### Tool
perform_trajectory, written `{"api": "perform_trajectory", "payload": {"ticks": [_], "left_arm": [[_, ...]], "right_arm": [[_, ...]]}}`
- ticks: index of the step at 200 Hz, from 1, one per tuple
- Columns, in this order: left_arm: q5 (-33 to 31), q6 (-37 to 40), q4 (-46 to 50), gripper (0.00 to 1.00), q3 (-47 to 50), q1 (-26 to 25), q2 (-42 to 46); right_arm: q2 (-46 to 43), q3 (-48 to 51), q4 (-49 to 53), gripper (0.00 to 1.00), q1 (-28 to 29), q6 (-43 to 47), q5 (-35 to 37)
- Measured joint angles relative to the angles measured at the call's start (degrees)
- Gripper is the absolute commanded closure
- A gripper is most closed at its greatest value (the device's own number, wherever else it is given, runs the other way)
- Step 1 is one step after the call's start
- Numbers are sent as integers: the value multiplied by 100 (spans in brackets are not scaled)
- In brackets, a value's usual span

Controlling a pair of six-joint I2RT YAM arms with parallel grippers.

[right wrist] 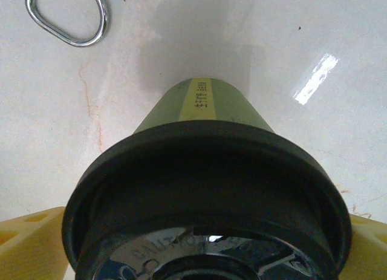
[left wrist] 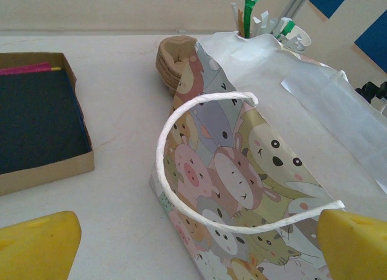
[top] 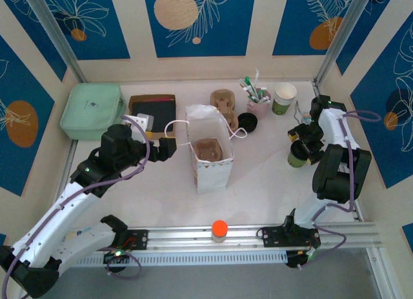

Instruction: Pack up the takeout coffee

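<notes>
The takeout coffee (top: 297, 155), a green-banded cup with a black lid, stands at the right of the table. In the right wrist view the takeout coffee (right wrist: 205, 110) is seen from above its lid. My right gripper (right wrist: 199, 247) is open, one yellow finger on each side of the lid, and my right gripper (top: 302, 139) hangs just over the cup. A white paper bag (top: 210, 154) printed with cartoon animals (left wrist: 242, 171) stands open mid-table with a brown pulp carrier (top: 208, 149) inside. My left gripper (top: 166, 147) is open at the bag's left side, with the white rope handle (left wrist: 181, 195) looping between its fingers (left wrist: 36, 247).
A mint case (top: 93, 110) and a brown box (top: 153, 108) sit back left. Behind the bag are stacked pulp carriers (top: 224, 102), a pink cup of stirrers (top: 258, 104), a lidless cup (top: 284, 97) and a loose black lid (top: 247, 122). A metal ring (right wrist: 66, 17) lies beyond the coffee.
</notes>
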State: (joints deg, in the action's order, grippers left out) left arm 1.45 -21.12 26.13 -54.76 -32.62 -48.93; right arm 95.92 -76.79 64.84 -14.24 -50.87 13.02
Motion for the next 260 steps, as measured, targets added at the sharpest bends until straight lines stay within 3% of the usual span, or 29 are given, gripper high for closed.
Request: {"api": "perform_trajectory", "payload": {"ticks": [260], "left_arm": [[-2,-7,2,0,42,0,11]], "right_arm": [[651,247,-658,7,-142,184,221]]}}
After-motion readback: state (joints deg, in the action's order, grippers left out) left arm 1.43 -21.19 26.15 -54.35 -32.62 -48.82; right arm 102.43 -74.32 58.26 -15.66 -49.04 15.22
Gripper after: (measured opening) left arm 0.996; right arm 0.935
